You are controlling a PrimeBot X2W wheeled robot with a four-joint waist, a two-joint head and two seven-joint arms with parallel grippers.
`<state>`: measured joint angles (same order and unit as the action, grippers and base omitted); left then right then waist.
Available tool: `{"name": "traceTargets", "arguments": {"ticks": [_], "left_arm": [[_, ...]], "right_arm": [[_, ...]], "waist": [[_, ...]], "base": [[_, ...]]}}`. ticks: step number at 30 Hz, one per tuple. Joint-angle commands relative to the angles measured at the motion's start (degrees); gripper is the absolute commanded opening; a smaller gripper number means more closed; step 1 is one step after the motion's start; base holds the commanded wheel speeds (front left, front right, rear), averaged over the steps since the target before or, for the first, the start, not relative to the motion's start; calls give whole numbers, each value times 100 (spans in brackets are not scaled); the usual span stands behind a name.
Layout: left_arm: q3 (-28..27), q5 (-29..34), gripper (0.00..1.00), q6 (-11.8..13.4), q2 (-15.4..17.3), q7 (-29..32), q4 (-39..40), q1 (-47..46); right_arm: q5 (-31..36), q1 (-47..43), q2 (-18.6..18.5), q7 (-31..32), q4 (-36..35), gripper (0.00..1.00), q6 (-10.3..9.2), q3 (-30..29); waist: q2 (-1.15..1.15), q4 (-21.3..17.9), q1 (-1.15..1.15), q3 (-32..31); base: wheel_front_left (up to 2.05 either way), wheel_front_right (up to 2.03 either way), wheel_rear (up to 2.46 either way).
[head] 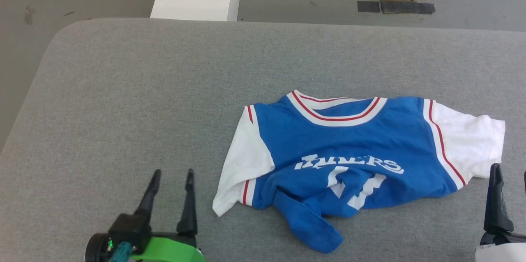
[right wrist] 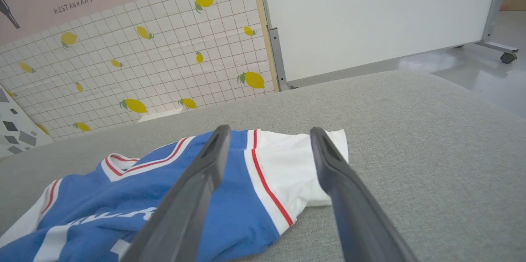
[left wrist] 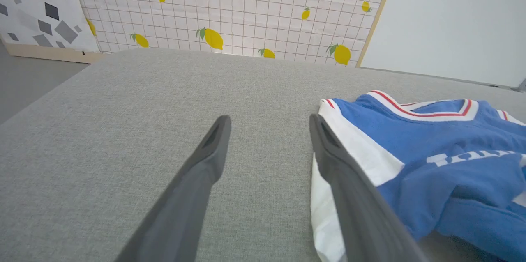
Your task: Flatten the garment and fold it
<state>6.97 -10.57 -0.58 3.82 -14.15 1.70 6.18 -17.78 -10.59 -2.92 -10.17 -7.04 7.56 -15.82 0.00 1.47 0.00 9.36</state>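
2-handed job: w/ left gripper [head: 173, 172] & right gripper [head: 510, 171] both spread wide & empty, reach for shirt [head: 349, 147] lying crumpled mid-right on grey table [head: 123, 89]. Pinch bunched bottom hem [head: 312, 227], pull twd robot, smooth flat before folding; avoid dragging sleeves.

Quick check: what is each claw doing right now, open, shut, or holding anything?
Left claw: open, holding nothing, beside the garment.
Right claw: open, holding nothing, by the garment's other white sleeve.
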Motion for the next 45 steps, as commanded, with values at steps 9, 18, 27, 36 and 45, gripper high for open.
{"name": "traceTargets", "arguments": {"ticks": [9, 18, 27, 36, 45], "left_arm": [[513, 214, 100, -417, 478, 1426, 376, -422], [1025, -134, 100, -608, 659, 2623, 336, -702], [1126, -163, 100, -575, 823, 3025, -83, -1047], [1051, -370, 0, -565, 708, 2593, -750, -1456], [523, -865, 0, -277, 627, 2227, -293, -1037]], "right_arm": [[12, 180, 3, 8, 4, 100, -8, -41], [-60, 293, 3, 23, 51, 100, -8, 113], [-53, 452, 4, 27, 50, 100, -8, 179], [-48, 530, 4, 76, 85, 100, -8, 196], [111, 742, 4, 691, -54, 100, -8, 162]], "waist": [[0, 52, 0, 129], [0, 91, 0, 487], [0, 10, 0, 820], [0, -92, 0, 828], [0, -132, 0, 648]], "base": [[0, 0, 0], [0, 0, 0], [0, 0, 0], [0, 0, 0], [0, 0, 0]]}}
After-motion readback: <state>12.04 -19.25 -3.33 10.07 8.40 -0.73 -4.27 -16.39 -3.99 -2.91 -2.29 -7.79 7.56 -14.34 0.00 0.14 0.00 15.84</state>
